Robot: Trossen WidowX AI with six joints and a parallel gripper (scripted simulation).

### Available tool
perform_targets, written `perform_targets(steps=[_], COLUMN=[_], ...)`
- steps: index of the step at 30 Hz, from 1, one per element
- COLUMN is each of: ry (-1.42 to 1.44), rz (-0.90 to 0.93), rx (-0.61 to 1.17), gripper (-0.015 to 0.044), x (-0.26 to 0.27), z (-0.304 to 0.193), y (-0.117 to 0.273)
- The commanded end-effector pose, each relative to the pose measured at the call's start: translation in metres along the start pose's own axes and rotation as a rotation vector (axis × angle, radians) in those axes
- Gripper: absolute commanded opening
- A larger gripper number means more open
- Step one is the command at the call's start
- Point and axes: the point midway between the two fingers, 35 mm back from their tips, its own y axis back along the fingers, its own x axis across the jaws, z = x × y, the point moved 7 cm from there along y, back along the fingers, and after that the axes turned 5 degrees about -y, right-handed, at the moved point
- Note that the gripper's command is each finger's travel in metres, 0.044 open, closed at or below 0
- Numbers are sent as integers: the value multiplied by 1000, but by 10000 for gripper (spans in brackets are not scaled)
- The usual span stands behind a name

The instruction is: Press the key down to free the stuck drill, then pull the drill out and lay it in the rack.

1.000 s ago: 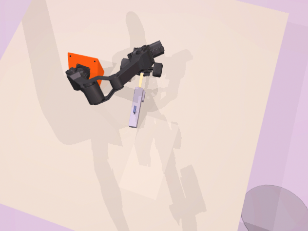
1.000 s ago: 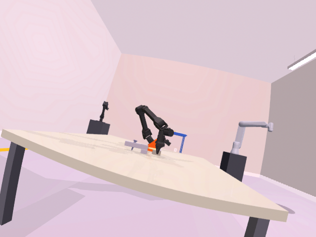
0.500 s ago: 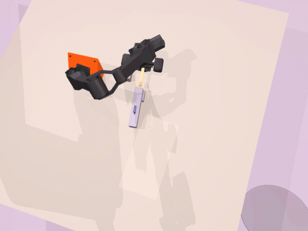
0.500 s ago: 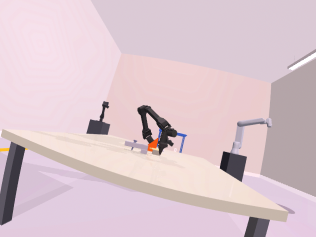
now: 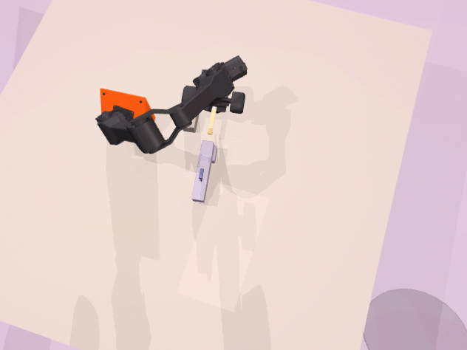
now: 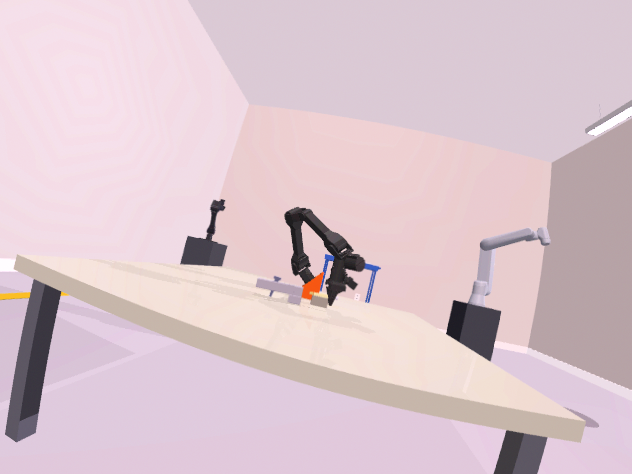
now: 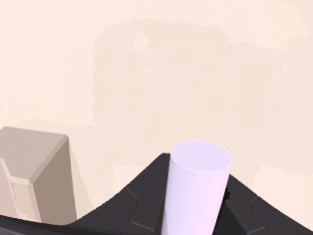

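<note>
From above, the tool [image 5: 216,109] [image 6: 331,301] [image 7: 181,164] is narrow and closed on the drill [image 5: 212,120] [image 6: 320,294] [image 7: 197,191], whose yellow length points at the lavender holder [image 5: 204,184] [image 6: 279,286]. A small gap parts them, so the drill looks free. The blue key [image 5: 201,173] [image 6: 277,279] sits in the holder's top.

In the exterior view, the tool is low over the surface [image 5: 332,151] [image 6: 387,362] [image 7: 199,75], near a tan block [image 5: 191,125] [image 6: 319,302] [image 7: 49,169] (probably the rack, though I can't be certain). Swinging sideways at this height could knock the block or catch the yellow end on it.

In the wrist view, the drill's pale, round end stands between the fingers, the block off to one side. With the grip near one end, any touch on the far end could twist the drill; releasing before it is seated could let it roll.
</note>
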Motion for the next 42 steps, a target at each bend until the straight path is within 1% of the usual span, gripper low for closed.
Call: perform_targets(steps=[1,42], ry=[-5,-5], rz=[2,2], rx=[-6,-7], gripper=[0,0], x=[0,3], z=[0,-2], y=[3,20])
